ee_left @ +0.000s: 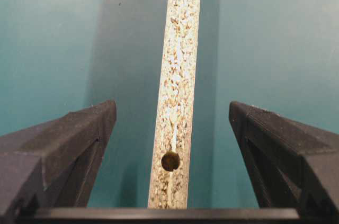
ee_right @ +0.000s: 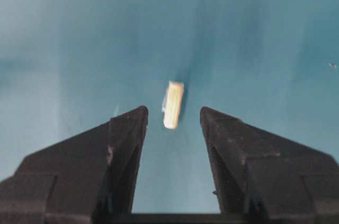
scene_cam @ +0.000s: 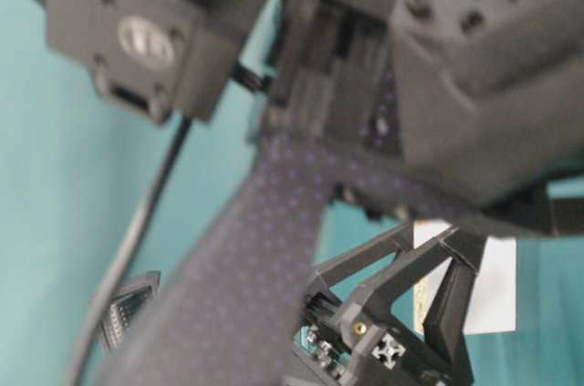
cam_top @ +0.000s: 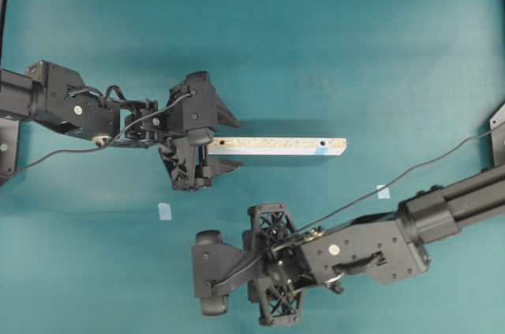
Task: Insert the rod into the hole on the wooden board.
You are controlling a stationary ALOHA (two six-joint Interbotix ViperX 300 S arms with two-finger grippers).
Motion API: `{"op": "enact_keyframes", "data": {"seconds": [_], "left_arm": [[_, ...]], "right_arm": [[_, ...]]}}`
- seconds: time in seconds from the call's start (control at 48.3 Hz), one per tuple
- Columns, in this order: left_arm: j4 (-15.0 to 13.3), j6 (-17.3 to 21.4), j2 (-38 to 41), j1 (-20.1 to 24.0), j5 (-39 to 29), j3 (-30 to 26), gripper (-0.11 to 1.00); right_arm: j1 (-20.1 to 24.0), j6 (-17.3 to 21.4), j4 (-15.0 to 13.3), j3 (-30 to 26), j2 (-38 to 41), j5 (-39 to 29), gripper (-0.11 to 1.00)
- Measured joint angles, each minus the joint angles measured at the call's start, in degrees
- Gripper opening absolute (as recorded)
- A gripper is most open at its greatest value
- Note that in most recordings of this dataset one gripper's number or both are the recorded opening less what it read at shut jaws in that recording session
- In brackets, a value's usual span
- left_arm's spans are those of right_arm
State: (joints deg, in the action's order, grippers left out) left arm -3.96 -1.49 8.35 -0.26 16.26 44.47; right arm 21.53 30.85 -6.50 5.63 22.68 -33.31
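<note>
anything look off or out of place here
Nothing stands out. The board lies flat and intact between the open left pincer, and the rod lies loose on the table just ahead of the open right pincer.

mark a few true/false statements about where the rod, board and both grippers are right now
1. The left gripper is open, with the wooden board between its fingers and not pinched. True.

2. The rod is already held by the right gripper. False: the rod lies on the table just ahead of the open fingertips, touching neither.

3. The rod is already seated in the hole with the blue mark. False: the rod is away from the board, in front of the right gripper.

4. In the left wrist view, the plain dark hole sits between the left gripper's fingers. True.

5. The board stands upright on one end. False: it lies flat on the table.
</note>
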Motion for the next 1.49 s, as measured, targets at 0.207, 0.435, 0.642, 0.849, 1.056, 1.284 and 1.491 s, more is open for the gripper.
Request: {"op": "enact_keyframes", "data": {"seconds": [0.207,0.435,0.642,0.849,1.056,1.284,1.491], "left_arm": [[0.00,0.00,0.00,0.00,0.00,0.00,1.00],[0.00,0.00,0.00,0.00,0.00,0.00,1.00],[0.00,0.00,0.00,0.00,0.00,0.00,1.00],[0.00,0.00,0.00,-0.09,0.00,0.00,1.00],[0.00,0.00,0.00,-0.26,0.00,0.00,1.00],[0.00,0.00,0.00,-0.70,0.00,0.00,1.00],[-0.09,0.00,0.00,-0.79,0.00,0.00,1.00]], "right_arm": [[0.00,0.00,0.00,-2.55,1.67,-3.43,0.52],[0.00,0.18,0.00,-4.39,3.16,-4.31,0.52],[0.00,0.18,0.00,-5.27,4.22,-4.39,0.52],[0.00,0.00,0.00,-5.45,4.66,-4.39,0.52],[0.00,0.00,0.09,-5.54,5.36,-4.39,0.52],[0.00,0.00,-0.18,-5.54,5.54,-4.39,0.52],[0.00,0.18,-0.88,-5.54,5.71,-4.31,0.51]]}}
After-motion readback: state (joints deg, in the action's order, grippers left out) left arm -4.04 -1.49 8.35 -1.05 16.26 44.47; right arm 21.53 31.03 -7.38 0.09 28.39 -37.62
